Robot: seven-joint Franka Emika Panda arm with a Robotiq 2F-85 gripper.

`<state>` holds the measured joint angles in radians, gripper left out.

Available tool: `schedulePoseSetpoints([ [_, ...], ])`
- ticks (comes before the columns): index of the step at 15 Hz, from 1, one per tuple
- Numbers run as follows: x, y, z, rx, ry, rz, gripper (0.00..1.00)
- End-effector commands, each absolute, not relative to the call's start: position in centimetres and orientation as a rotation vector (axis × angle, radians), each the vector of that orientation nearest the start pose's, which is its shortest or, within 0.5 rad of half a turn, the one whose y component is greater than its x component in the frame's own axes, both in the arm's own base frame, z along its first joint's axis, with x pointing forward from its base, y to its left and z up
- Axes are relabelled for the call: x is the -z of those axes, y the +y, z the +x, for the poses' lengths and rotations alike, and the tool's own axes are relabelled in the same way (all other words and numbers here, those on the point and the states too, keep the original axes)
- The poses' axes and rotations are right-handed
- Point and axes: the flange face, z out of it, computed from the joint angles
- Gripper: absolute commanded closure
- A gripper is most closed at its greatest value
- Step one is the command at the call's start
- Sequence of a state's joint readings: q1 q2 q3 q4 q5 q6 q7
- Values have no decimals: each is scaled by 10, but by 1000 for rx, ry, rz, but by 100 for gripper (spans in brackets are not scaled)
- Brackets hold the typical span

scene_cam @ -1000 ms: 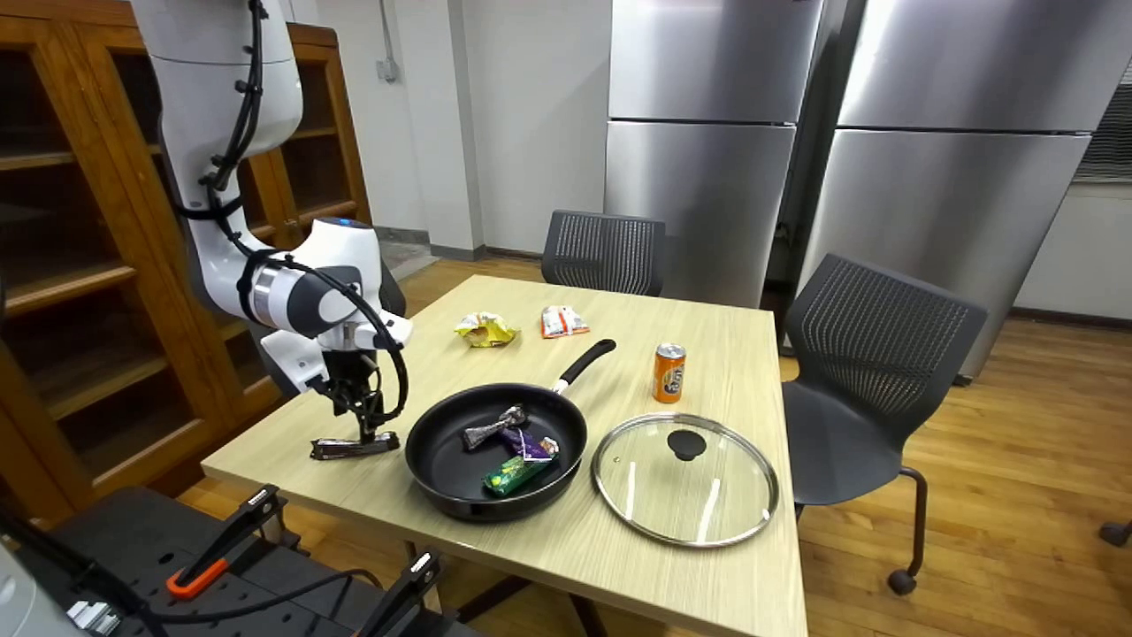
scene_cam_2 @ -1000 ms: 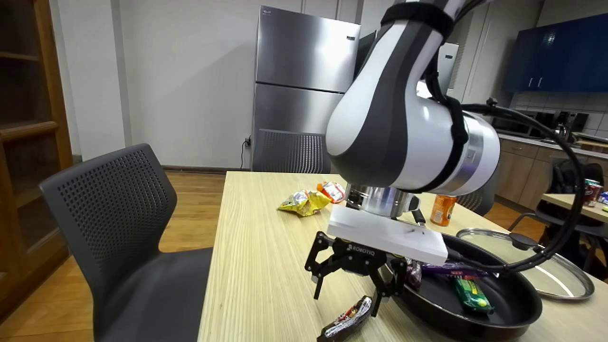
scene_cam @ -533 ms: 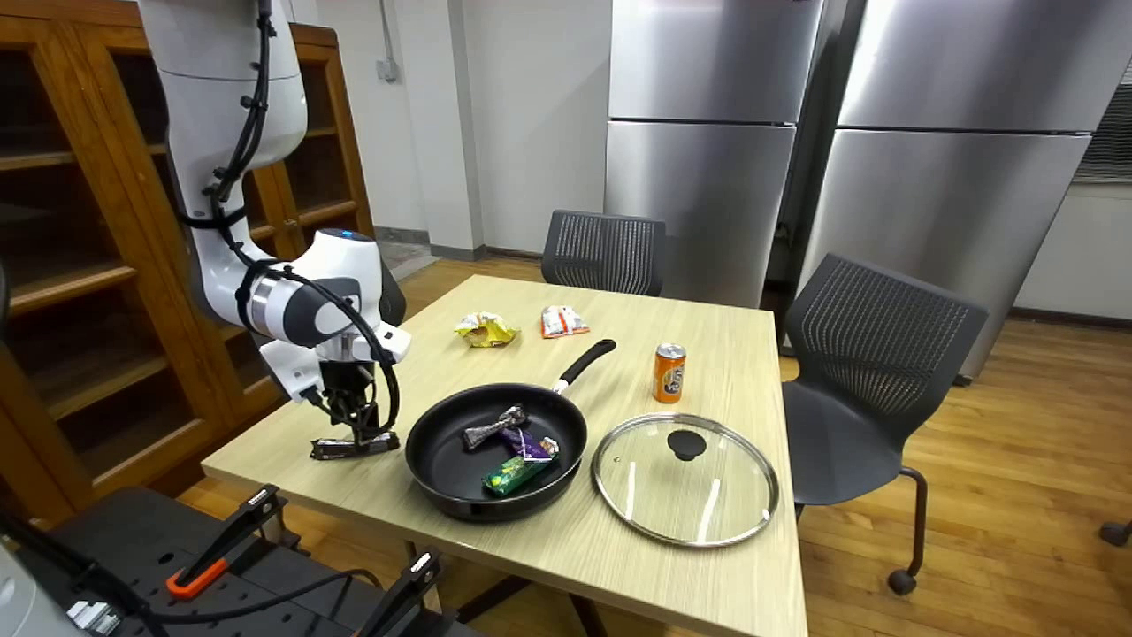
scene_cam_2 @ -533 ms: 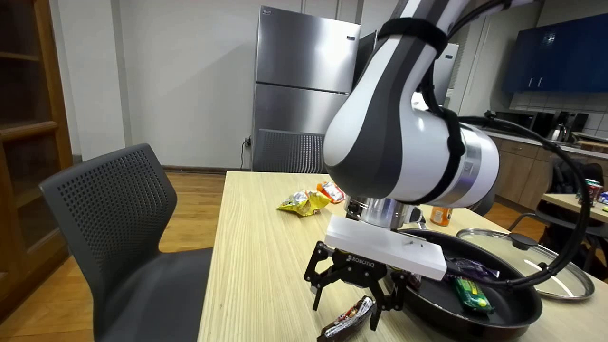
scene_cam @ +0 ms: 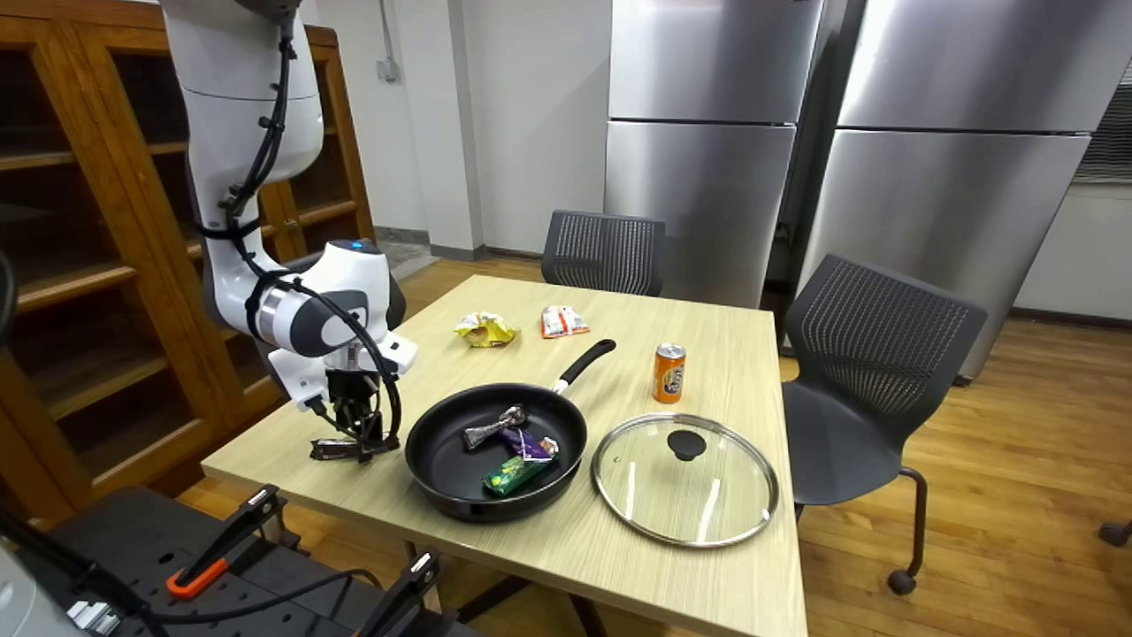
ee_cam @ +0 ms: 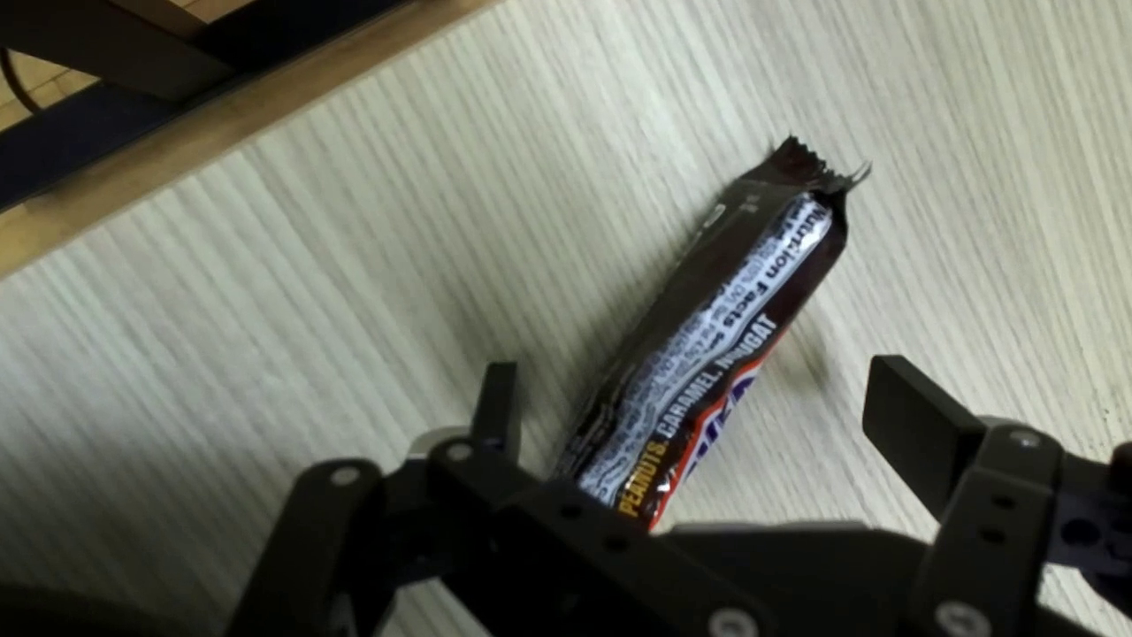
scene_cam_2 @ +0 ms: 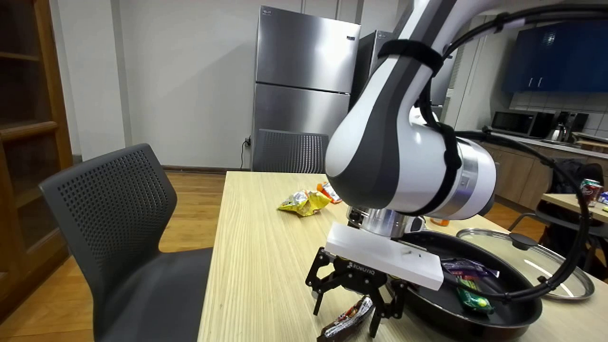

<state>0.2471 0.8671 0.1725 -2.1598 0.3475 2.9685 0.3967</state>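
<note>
Candy bar (ee_cam: pixel 712 341) in a brown wrapper marked peanuts, caramel and nougat lies on the counter (scene_cam: pixel 725 354), outside the frying pan (scene_cam: pixel 447 451) and at its nine o'clock in an exterior view. Around the pan there, the glass lid (scene_cam: pixel 672 487) rests at three o'clock. The gripper (ee_cam: pixel 694 380) is spread over the bar: in the wrist view, one finger stands at its nine o'clock and the other at its three, neither visibly touching. An orange Fanta can (scene_cam: pixel 669 373) stands upright at the pan's two o'clock, a crumpled yellow snack bag (scene_cam: pixel 486 331) lies at twelve, a white-and-orange packet (scene_cam: pixel 563 322) at one. Already inside the pan are a silver-brown sweet (scene_cam: pixel 488 431) near twelve, a green sweet (scene_cam: pixel 513 474) at four, a purple sweet (scene_cam: pixel 526 445) at two. As I judge it, the gripper is placed around the bar, but the grasp is not yet made.
</note>
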Motion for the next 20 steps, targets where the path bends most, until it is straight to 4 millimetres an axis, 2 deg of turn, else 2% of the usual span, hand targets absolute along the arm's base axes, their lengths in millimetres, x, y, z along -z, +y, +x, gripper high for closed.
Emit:
schedulePoseSetpoints([
  [1,8,197,464,-185,600,-2908,26],
  [7,6,192,463,-174,611,-2909,71],
  [10,3,196,464,-151,597,-2905,95],
  [12,-2,200,463,-133,583,-2909,100],
  [13,-4,200,463,-124,577,-2912,96],
  [20,-43,198,456,33,542,-2953,96],
])
